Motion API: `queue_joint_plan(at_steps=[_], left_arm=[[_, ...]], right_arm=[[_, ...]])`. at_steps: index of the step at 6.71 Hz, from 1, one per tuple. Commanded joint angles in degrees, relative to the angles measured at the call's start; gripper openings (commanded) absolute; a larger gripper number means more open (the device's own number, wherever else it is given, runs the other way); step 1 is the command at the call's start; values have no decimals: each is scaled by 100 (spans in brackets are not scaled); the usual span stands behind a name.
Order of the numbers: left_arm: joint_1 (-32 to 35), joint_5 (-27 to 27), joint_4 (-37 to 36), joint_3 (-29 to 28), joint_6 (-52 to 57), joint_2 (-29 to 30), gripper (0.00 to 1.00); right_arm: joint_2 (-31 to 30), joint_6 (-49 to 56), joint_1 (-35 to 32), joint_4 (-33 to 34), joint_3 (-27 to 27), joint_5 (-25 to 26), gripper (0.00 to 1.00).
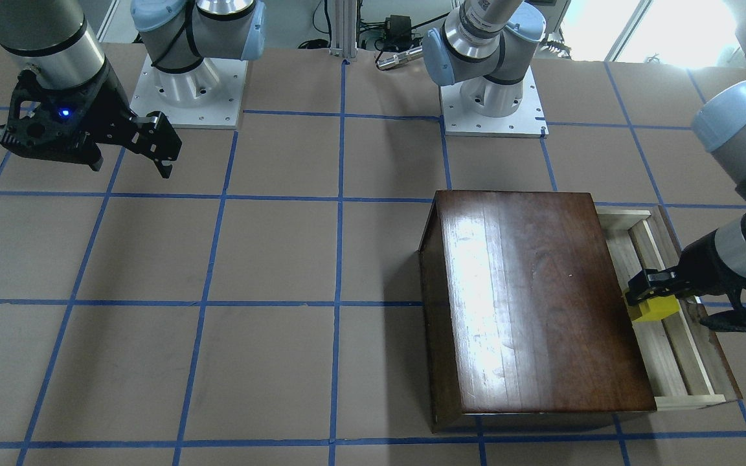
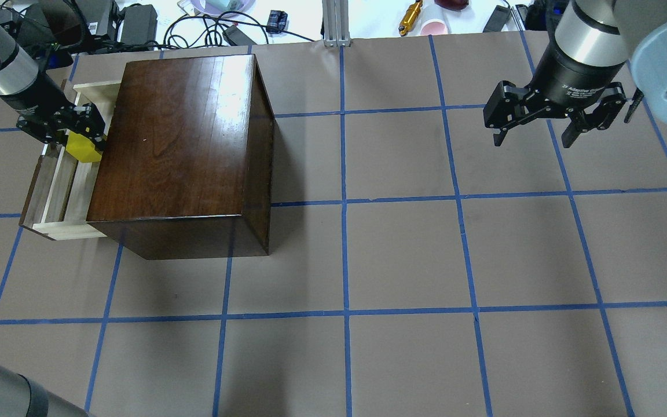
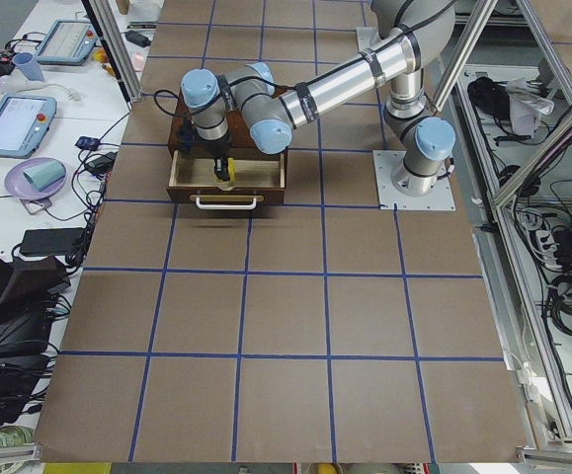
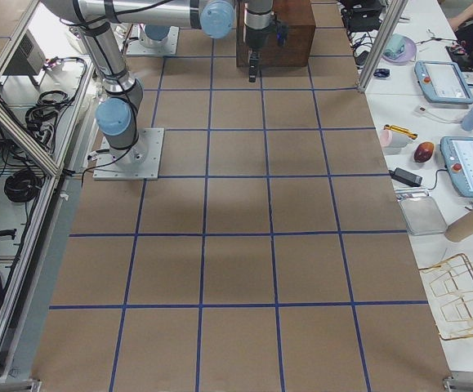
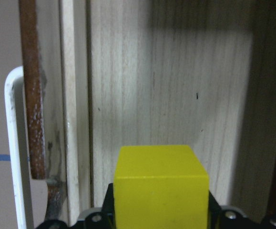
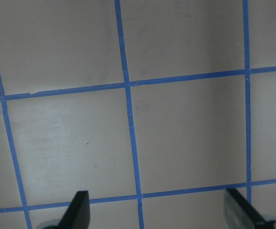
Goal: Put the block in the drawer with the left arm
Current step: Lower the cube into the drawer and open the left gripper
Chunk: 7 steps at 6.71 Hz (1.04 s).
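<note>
The placing step is in hand: the left claw [image 2: 80,138] is clamped on the yellow block [image 2: 84,150], holding it over the open drawer [image 2: 58,194] of the wooden box [image 2: 183,139]. The next move, as I judge it, is to lower and let go. The right claw [image 2: 533,141] hangs spread apart over the worktop [image 2: 403,255].

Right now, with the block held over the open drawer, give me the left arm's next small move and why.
Probably ease the left gripper straight down a little before releasing: it grips the block over the bare floor of the drawer, close beside the box, so a low release should land it inside.
</note>
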State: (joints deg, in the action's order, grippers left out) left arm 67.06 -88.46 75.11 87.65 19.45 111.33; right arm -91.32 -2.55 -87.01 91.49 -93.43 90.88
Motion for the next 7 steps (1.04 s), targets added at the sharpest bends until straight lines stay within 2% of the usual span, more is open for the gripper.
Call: queue_joint_plan(at_steps=[1,2,4,7], left_arm=[[0,4,-102,50,-3,73,47],[0,13,-102,24,-20,73,97],[-17,-31,-15,-28,-12,-84,100],[-26,-40,1229,-721,-3,-374,100]], right_arm=[[0,0,0,0,0,0,100],[0,0,0,0,0,0,100],[0,0,0,0,0,0,100],[0,0,0,0,0,0,100]])
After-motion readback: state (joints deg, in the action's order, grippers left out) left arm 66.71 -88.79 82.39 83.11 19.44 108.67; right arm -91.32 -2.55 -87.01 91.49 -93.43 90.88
